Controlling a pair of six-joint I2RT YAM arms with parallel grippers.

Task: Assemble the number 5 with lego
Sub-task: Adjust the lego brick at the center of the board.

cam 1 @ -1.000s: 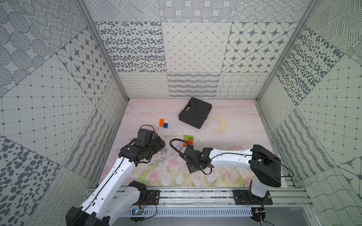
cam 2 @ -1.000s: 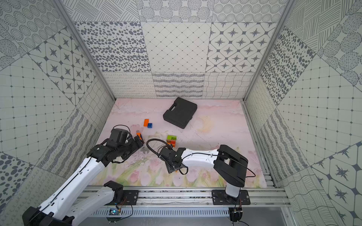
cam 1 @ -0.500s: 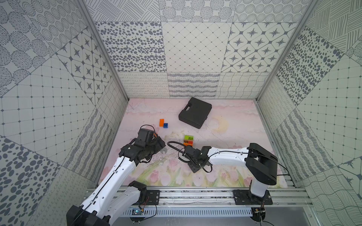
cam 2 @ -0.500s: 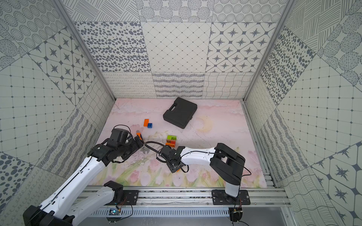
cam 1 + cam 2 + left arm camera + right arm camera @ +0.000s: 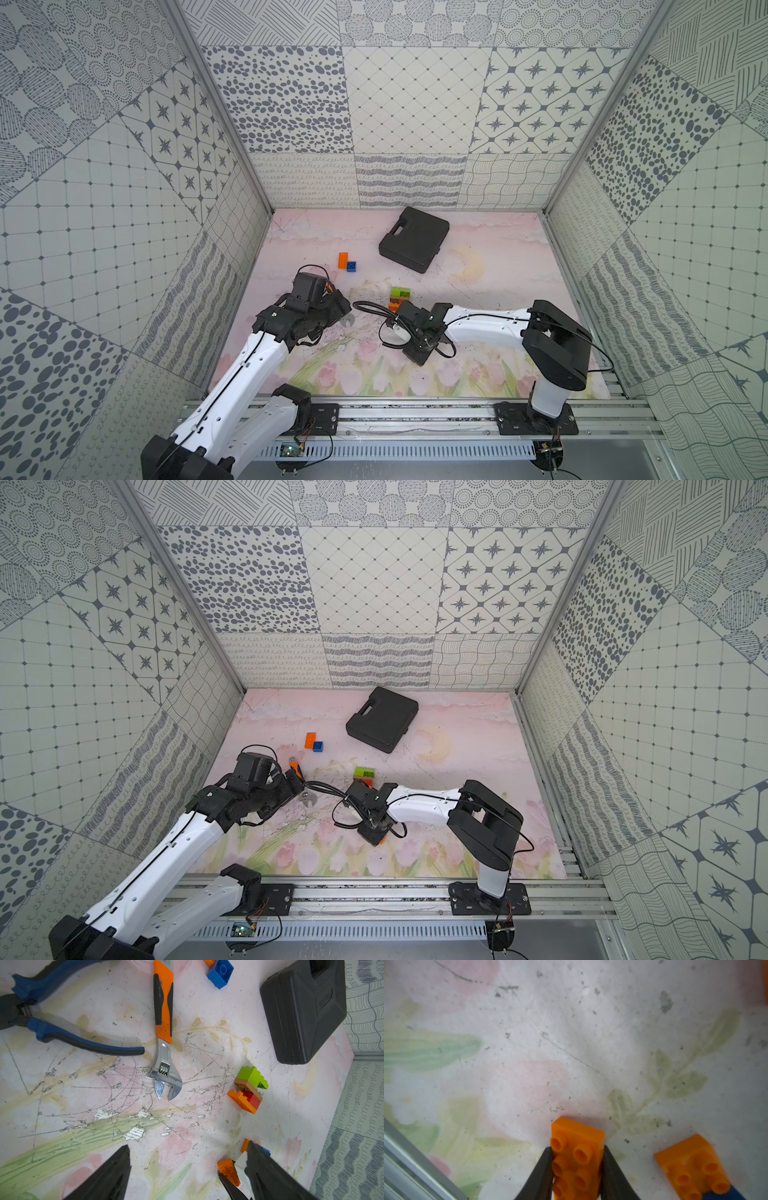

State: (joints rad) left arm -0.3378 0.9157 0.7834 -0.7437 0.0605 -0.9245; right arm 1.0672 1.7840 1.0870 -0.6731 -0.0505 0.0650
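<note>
My right gripper (image 5: 576, 1148) is shut on a long orange lego brick (image 5: 578, 1142), studs toward the camera, just above the mat. In the left wrist view the same brick (image 5: 228, 1168) shows between the right gripper's black fingers. Close beside it lies another orange brick (image 5: 691, 1163) on a blue one. A small stack of green, brown, red and orange bricks (image 5: 400, 294) lies on the mat just beyond the right wrist. An orange and a blue brick (image 5: 347, 262) lie farther back. My left gripper (image 5: 188, 1147) hangs open over bare mat.
A black plastic case (image 5: 415, 239) lies at the back. An orange-handled wrench (image 5: 164, 1022) and blue-handled pliers (image 5: 62, 1036) lie near the left gripper. Patterned walls enclose the mat, and a metal rail (image 5: 415, 415) runs along the front.
My right gripper has closed on the long orange brick after turning a little, almost in place. The left arm has not moved.
</note>
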